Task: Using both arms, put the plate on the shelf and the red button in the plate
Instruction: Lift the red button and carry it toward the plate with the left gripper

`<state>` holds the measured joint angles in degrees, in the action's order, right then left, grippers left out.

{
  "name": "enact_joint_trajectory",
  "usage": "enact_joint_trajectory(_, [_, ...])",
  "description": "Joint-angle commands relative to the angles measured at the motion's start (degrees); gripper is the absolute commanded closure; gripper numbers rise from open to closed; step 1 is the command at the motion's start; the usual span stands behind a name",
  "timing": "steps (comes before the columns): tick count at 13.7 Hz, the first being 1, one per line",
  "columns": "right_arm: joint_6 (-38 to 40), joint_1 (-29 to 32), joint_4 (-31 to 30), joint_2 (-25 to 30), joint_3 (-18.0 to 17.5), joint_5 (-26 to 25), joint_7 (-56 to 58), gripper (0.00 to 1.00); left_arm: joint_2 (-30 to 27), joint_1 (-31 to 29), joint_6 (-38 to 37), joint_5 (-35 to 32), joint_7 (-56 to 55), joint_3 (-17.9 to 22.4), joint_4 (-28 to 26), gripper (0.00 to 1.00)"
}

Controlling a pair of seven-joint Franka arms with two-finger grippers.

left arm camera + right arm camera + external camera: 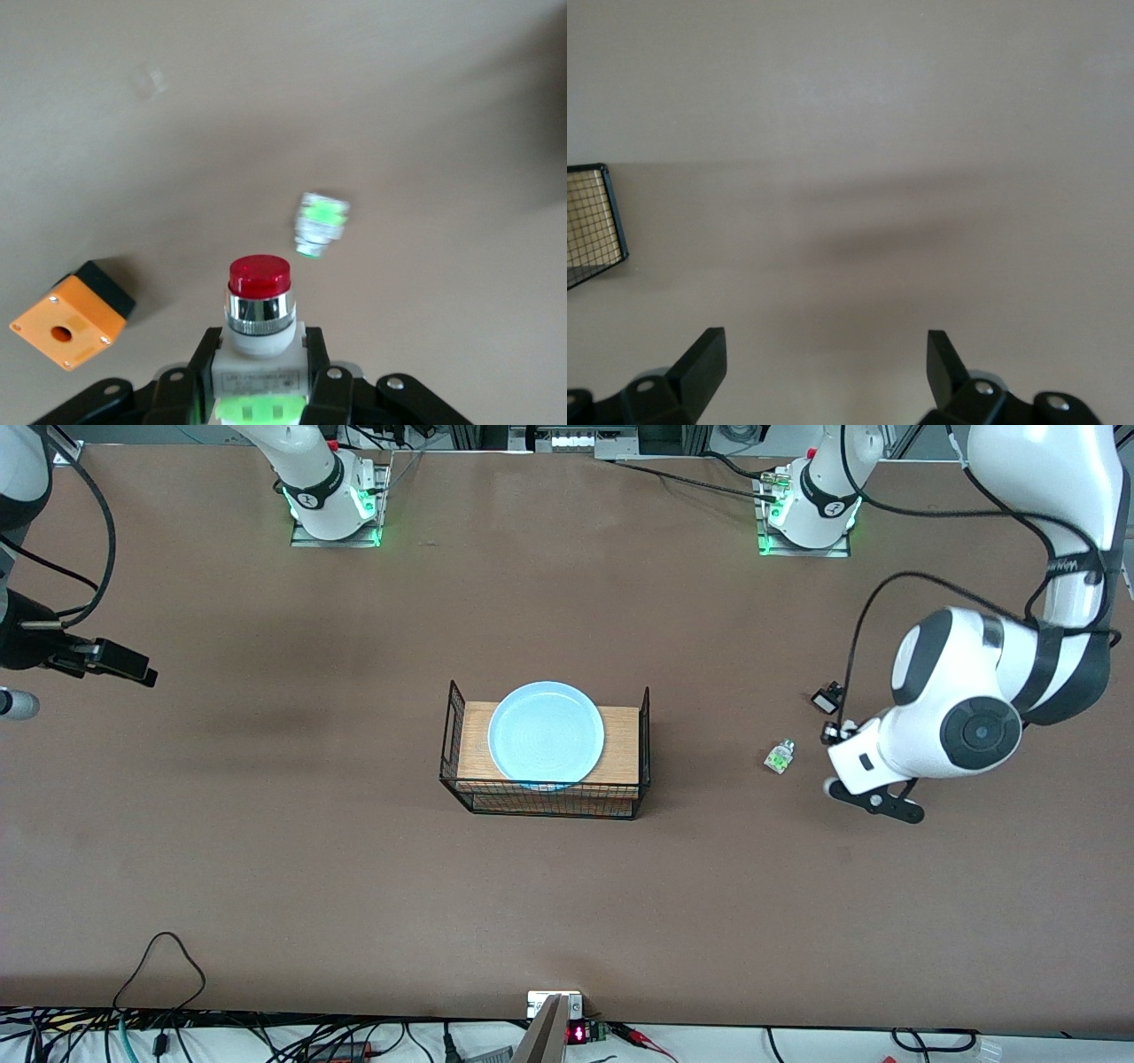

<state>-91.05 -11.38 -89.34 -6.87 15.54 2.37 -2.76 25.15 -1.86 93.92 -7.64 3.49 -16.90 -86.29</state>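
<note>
Brown tabletop [266, 850] runs wide under both arms; at its middle the light blue plate [546, 733] lies on a wooden board [620, 735] inside a black wire basket [549, 802]; the red button [260, 310] is clenched in the left gripper [260, 390], up over the left arm's end, above an orange box [66, 314] and a white-green switch part [780, 755]; the right gripper [824, 363] waits with fingers spread over bare table at the right arm's end.

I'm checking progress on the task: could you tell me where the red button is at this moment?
The red button is clamped in the left gripper at the left arm's end of the table, with the similar white-green part and the orange box lying close by.
</note>
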Motion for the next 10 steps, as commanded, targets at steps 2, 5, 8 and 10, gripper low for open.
enact_joint_trajectory(2, [-3.34,1.10,-5.22,2.90,0.98,-0.09,3.38,0.00,1.30,0.98,-4.01,7.43,-7.85,-6.37,7.17,0.85])
enact_joint_trajectory(5, [-3.79,-0.04,-6.90,4.67,0.89,-0.44,3.47,0.00,1.57,4.39,-3.75,9.66,-22.34,-12.00,10.59,0.85])
enact_joint_trajectory(8, [-2.64,-0.22,-6.38,5.20,0.81,-0.35,2.50,0.00,5.07,12.73,-0.26,9.31,-33.07,-11.84,17.36,0.85])
enact_joint_trajectory(10, [-2.64,-0.13,-6.03,5.20,0.81,-0.18,2.41,0.00,7.27,14.77,5.27,8.87,-36.53,-11.67,17.73,0.83])
